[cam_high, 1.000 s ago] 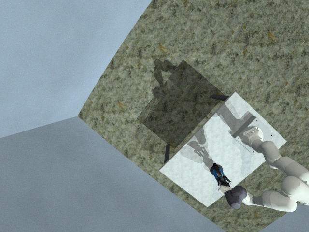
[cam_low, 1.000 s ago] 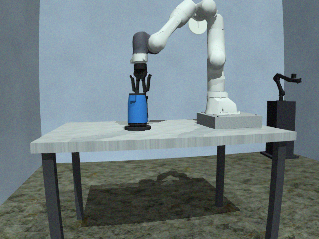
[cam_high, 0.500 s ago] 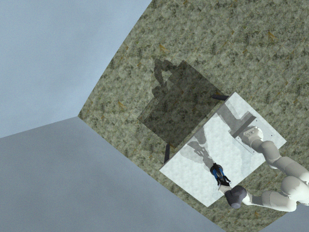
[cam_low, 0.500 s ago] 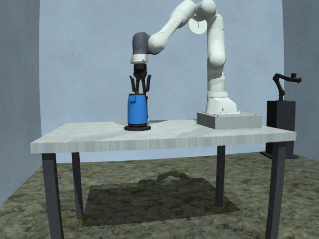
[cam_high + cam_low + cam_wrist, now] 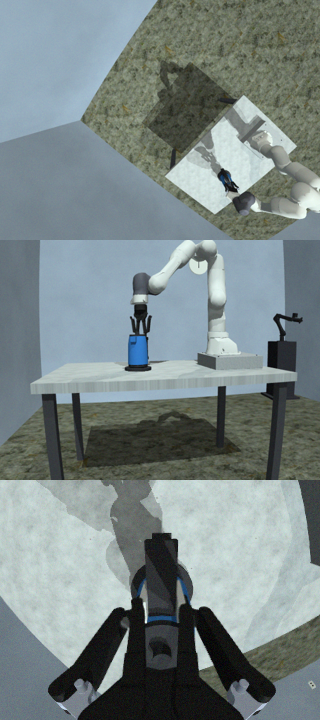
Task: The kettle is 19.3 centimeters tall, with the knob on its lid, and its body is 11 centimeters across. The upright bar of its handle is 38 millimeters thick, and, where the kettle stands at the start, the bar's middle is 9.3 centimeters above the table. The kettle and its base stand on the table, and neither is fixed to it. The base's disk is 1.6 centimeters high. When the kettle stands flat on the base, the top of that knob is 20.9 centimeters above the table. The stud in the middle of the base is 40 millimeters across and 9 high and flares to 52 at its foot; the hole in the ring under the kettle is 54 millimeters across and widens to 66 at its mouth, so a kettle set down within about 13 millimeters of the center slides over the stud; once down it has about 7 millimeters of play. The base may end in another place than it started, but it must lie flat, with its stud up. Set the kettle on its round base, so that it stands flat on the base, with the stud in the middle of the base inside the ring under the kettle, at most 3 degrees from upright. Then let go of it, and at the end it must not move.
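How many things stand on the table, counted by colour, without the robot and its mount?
Blue: 1, the kettle
Black: 1, the round base
Total: 2

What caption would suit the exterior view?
Gripper shut on blue kettle, lowered onto its round base on the table.

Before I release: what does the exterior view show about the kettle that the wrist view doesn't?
Only the exterior view shows the kettle in profile, upright, its bottom meeting the base. Only the wrist view looks straight down the gripper, fingers on either side of the dark handle. Both show the gripper shut on the kettle over the table.
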### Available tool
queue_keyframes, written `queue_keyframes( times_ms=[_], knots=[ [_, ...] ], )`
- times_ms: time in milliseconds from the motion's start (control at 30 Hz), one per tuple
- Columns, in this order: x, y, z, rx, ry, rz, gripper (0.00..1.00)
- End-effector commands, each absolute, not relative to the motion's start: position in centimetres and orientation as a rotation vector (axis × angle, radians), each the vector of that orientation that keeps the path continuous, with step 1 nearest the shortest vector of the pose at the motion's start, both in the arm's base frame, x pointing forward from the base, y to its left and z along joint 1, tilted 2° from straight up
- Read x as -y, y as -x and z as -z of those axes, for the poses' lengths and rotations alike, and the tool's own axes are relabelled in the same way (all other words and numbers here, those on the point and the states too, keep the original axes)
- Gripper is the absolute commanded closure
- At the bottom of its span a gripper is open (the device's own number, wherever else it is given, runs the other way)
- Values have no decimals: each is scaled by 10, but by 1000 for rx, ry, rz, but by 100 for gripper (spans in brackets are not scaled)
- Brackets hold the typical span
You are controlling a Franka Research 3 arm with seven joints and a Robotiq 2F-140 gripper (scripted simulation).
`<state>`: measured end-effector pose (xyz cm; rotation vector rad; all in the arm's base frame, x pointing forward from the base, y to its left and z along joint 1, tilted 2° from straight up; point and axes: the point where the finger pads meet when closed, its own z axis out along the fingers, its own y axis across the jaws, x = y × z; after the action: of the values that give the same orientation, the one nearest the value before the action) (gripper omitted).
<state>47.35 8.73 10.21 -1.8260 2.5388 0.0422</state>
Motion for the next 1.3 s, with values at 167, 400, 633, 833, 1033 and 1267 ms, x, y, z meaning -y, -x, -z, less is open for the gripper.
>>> queue_keyframes(
  times_ms=[167,400,633,833,1033,1267],
  knots=[
    [-89,-477,-104,-2532,1820,-30,100],
    [-89,-477,-104,-2532,1820,-30,100],
    [-89,-477,-102,-2532,1820,-30,100],
    [-89,-477,-101,-2532,1820,-30,100],
    [-89,-477,-101,-2532,1820,-30,100],
    [-89,-477,-101,-2532,1820,-30,100]
  ],
)
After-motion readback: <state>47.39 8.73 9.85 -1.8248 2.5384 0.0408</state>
